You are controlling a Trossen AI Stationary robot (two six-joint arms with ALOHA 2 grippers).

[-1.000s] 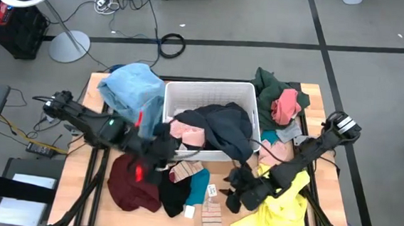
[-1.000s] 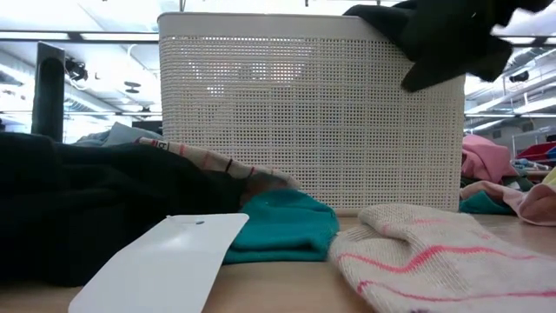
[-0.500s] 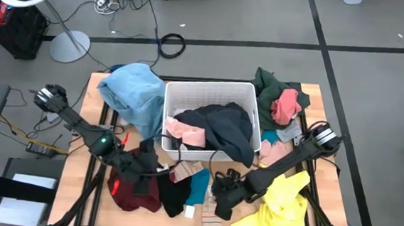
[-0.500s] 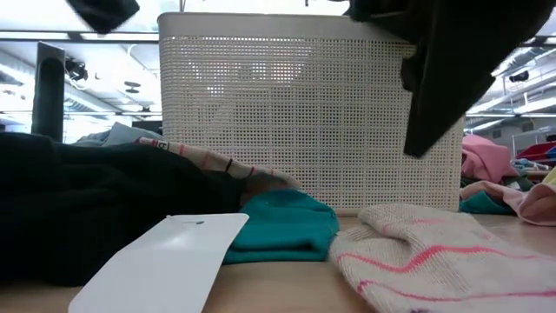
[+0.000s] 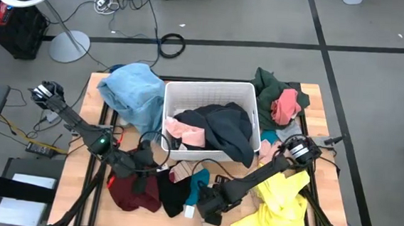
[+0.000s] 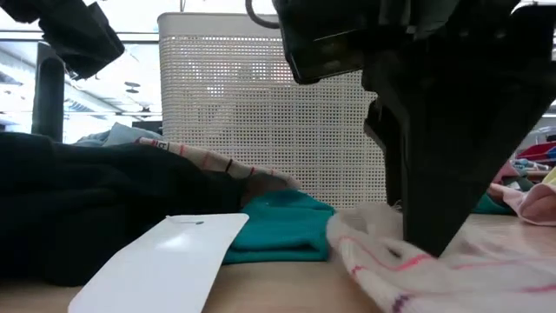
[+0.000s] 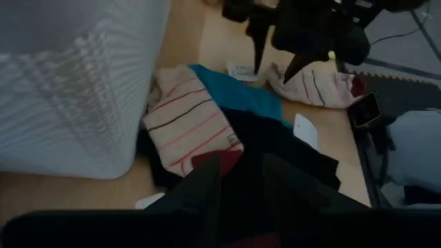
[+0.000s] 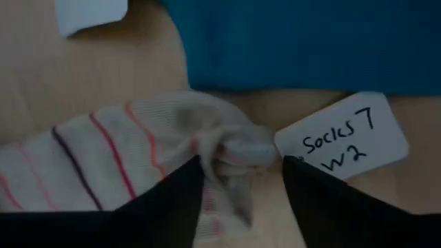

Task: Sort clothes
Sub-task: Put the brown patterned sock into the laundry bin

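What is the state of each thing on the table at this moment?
White bin: upright, dark garment draped over its front rim.
Striped sock: lying on the table, bunched between the right tool's open fingers.
Sock tag: flat on the table.
Teal garment: lying folded before the bin.
Maroon garment: heaped under the left tool.
Yellow garment: crumpled at the corner.

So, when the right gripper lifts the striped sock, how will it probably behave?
The striped sock is probably floppy: its knit already bunches between the fingers of the right gripper, so the free end should hang down. It looks thin, so likely light. The paper tag lying beside it may come along if attached.
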